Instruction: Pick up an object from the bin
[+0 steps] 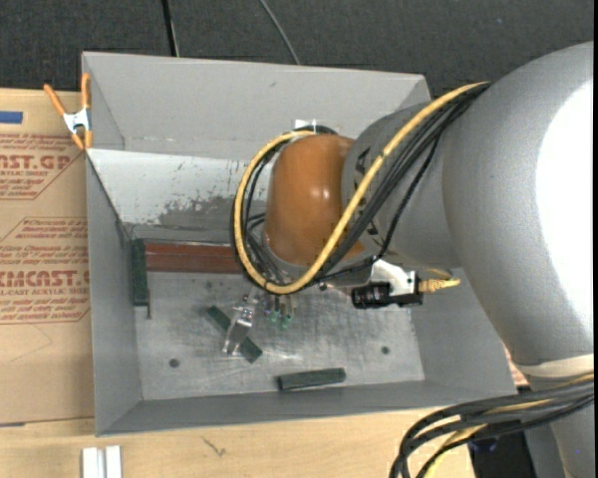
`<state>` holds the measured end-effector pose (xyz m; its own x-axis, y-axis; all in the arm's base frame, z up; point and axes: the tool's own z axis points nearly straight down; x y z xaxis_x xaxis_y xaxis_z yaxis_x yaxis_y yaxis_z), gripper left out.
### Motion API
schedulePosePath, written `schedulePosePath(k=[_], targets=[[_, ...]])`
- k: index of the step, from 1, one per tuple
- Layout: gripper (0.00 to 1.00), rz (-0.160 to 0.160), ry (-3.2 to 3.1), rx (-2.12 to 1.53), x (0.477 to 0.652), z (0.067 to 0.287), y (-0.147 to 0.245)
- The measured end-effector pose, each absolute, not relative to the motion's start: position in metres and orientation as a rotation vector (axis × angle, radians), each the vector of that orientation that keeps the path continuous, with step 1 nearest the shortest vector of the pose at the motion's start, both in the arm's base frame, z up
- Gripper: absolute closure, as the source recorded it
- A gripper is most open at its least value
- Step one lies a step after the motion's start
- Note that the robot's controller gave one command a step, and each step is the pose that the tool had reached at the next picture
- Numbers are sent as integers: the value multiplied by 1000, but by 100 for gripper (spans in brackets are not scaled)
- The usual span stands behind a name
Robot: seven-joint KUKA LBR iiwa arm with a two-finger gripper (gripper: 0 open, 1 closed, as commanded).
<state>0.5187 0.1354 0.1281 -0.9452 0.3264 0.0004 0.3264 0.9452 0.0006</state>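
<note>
My gripper is down near the bin floor, left of centre, under the orange wrist cover. One end of a small dark green block lies just to its left. The block's other end lies right at the gripper's tip; I cannot tell whether it is touched or held. A flat dark green bar lies to the lower right, near the front wall.
A long reddish-brown bar lies along the foot of the back wall. A dark green bar lies against the left wall. The arm and its cables cover the bin's right half.
</note>
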Motion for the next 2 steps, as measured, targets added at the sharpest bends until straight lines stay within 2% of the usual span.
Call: schedulePosePath(k=[1,2], targets=[[0,-1,-3125,-337,506,73,138],[100,-11,-3040,-781,492,73,135]])
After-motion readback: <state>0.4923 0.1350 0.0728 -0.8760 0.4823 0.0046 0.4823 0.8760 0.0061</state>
